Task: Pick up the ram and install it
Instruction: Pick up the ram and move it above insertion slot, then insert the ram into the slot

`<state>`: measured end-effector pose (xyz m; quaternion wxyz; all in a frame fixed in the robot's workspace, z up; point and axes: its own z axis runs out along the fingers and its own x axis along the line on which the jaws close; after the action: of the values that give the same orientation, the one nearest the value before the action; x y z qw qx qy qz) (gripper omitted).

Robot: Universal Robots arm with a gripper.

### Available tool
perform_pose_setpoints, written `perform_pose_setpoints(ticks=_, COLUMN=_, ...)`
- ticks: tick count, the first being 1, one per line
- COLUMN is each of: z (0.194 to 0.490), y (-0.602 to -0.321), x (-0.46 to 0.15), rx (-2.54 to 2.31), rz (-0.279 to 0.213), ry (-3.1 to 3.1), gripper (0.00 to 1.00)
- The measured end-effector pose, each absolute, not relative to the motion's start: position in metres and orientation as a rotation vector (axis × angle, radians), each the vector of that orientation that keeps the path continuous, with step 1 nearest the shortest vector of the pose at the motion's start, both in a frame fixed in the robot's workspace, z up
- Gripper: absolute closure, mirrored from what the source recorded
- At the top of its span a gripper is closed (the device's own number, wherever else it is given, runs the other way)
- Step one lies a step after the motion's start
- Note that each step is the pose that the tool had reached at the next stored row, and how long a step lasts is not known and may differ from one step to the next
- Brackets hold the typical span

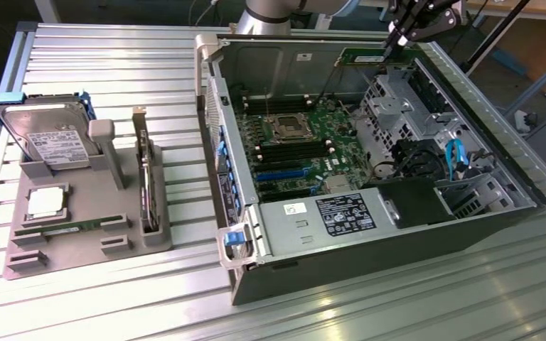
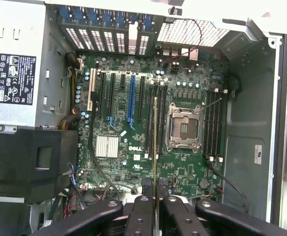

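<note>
**Exterior view.** The black pincer hangs over the far rim of the open sheet-metal case. It is pressed together on the ram, a thin green board stick held level just under its tips. Below the pincer lies the green motherboard with its square silver socket. Well apart from the pincer, toward the exterior view's left, a grey moulded tray sits on the ribbed aluminium desk. It carries a second stick lying flat, a square silver processor and a shiny labelled hard drive.

**Wrist view.** The pincer pinches the ram between two black fingers. The ram shows edge-on as a narrow pale line reaching out from the tips. Beneath it run long dark slots, just beside the metal-framed socket. A finned silver heat sink lies on the ram's other side.
</note>
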<state>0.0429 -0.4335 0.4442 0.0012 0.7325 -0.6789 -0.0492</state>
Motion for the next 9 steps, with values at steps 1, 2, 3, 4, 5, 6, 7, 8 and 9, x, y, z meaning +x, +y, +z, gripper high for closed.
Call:
perform_pose_setpoints(ticks=1, z=0.4442, y=-0.4335, x=0.0429, rx=2.300, rz=-0.154, ry=-2.131, gripper=0.87)
perform_pose_setpoints(ticks=2, z=0.4442, y=-0.4335, x=0.0429, rx=2.300, rz=-0.154, ry=-2.131, gripper=0.87)
perform_pose_setpoints(ticks=3, z=0.4442, y=-0.4335, x=0.0429, rx=2.300, rz=-0.154, ry=-2.131, gripper=0.87)
perform_pose_setpoints(ticks=4, z=0.4442, y=-0.4335, x=0.0429, rx=2.300, rz=-0.154, ry=-2.131, gripper=0.87)
perform_pose_setpoints(ticks=5, z=0.4442, y=-0.4335, x=0.0429, rx=2.300, rz=-0.154, ry=-2.131, gripper=0.87)
perform_pose_setpoints(ticks=6, z=0.4442, y=-0.4335, x=0.0428, rx=2.300, rz=-0.154, ry=-2.131, gripper=0.87)
perform_pose_setpoints(ticks=7, z=0.4440, y=-0.4335, x=0.0422, rx=2.300, rz=-0.154, ry=-2.132, gripper=0.87)
perform_pose_setpoints(ticks=8, z=0.4438, y=-0.4332, x=0.0413, rx=2.300, rz=-0.154, ry=-2.132, gripper=0.87)
perform_pose_setpoints(ticks=9, z=0.4435, y=-0.4330, x=0.0401, rx=2.300, rz=-0.154, ry=-2.131, gripper=0.87)
